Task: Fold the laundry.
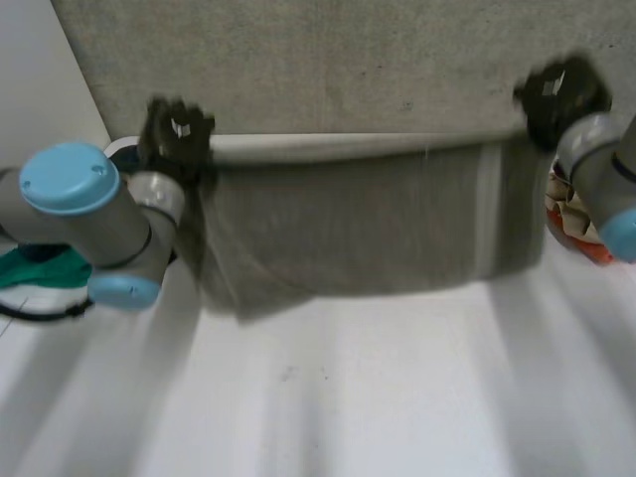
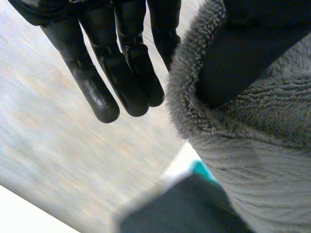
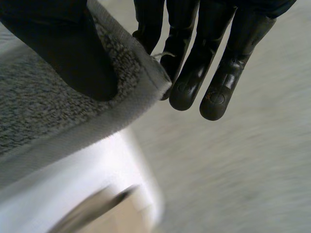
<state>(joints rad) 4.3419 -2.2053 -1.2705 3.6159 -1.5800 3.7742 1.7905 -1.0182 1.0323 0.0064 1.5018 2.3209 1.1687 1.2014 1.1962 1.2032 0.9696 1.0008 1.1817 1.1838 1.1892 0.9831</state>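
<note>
**Towel [image 1: 348,229] edge raised: keep both corners level**

White table [image 1: 397,397] lies under the grey towel. The whole of it hangs as a sheet from a lifted edge stretched between the two hands. The left hand [image 1: 177,134] pinches one corner of that edge, thumb sunk into the pile against straight fingers [image 2: 121,82]. The right hand [image 1: 561,94] pinches the other corner, hem trapped between thumb and fingers [image 3: 194,73]. To fold well, I judge both hands should travel together at one height with the edge taut, so the sheet lands square on the table. An uneven pull would likely skew the hem.
</note>
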